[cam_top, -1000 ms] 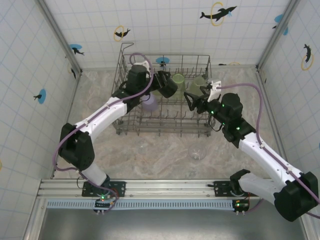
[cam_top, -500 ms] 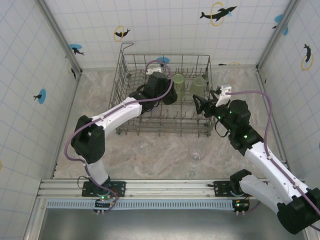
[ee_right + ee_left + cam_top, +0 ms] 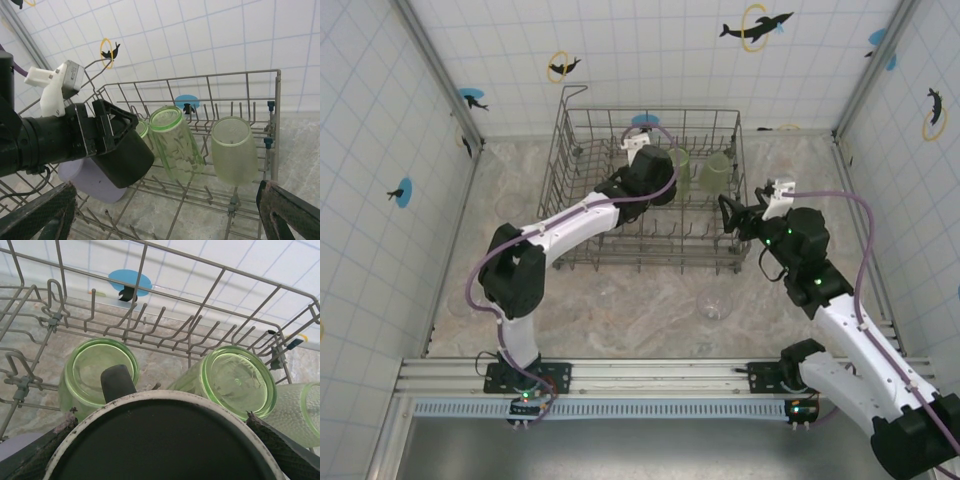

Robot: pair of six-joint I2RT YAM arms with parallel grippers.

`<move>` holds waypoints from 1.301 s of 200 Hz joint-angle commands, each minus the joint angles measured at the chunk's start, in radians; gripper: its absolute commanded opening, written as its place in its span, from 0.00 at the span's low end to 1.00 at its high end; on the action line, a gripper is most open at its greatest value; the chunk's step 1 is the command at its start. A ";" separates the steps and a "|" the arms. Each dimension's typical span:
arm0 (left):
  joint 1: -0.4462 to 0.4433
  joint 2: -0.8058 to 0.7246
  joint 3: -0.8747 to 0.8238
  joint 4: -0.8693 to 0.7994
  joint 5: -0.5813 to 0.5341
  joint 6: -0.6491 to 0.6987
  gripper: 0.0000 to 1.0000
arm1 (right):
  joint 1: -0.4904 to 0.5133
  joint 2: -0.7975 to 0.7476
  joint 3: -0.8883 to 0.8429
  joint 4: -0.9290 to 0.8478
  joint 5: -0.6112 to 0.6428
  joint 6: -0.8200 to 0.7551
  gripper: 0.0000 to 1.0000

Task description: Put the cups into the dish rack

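Note:
My left gripper (image 3: 653,183) is shut on the black handled mug (image 3: 123,156), held tilted inside the grey wire dish rack (image 3: 566,130). In the left wrist view the mug's white rim (image 3: 165,399) and its handle (image 3: 117,382) face me. Three light-green tumblers (image 3: 177,142) (image 3: 235,150) (image 3: 142,129) lean on the tines just past the mug. The lavender tumbler (image 3: 85,181) lies below the mug. My right gripper (image 3: 728,214) is open with nothing in it, at the rack's right side.
A clear glass (image 3: 714,304) stands on the marble table in front of the rack's right corner. Fainter clear glasses stand at the rack's front left (image 3: 607,293) and left of the rack (image 3: 510,207). Tiled walls enclose the table.
My left arm has lowered the black mug beside the green tumblers. My right gripper has drawn back to the right, away from the tumblers.

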 commanded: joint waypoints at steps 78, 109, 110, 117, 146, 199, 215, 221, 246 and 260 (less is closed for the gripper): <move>-0.035 0.068 0.086 0.062 -0.155 -0.030 0.00 | -0.069 -0.045 -0.039 0.015 -0.067 0.023 0.95; -0.037 0.085 0.083 0.060 -0.168 -0.025 0.00 | -0.079 -0.052 -0.041 0.015 -0.075 0.028 0.95; -0.037 0.086 0.083 0.059 -0.168 -0.025 0.00 | -0.080 -0.051 -0.041 0.015 -0.076 0.029 0.95; -0.037 0.088 0.080 0.057 -0.169 -0.025 0.00 | -0.081 -0.052 -0.041 0.015 -0.076 0.029 0.95; -0.038 0.093 0.058 0.057 -0.186 -0.032 0.00 | -0.088 -0.053 -0.043 0.015 -0.085 0.036 0.95; -0.040 0.110 0.034 0.066 -0.193 -0.067 0.09 | -0.093 -0.051 -0.041 0.016 -0.093 0.045 0.95; -0.039 0.118 0.032 0.065 -0.181 -0.071 0.15 | -0.095 -0.053 -0.040 0.015 -0.096 0.047 0.95; -0.040 0.120 0.029 0.066 -0.177 -0.075 0.16 | -0.095 -0.053 -0.040 0.015 -0.095 0.048 0.96; -0.040 0.123 0.011 0.071 -0.169 -0.086 0.25 | -0.098 -0.056 -0.044 0.014 -0.095 0.051 0.96; -0.040 0.123 0.003 0.071 -0.169 -0.088 0.27 | -0.099 -0.058 -0.046 0.015 -0.096 0.055 0.96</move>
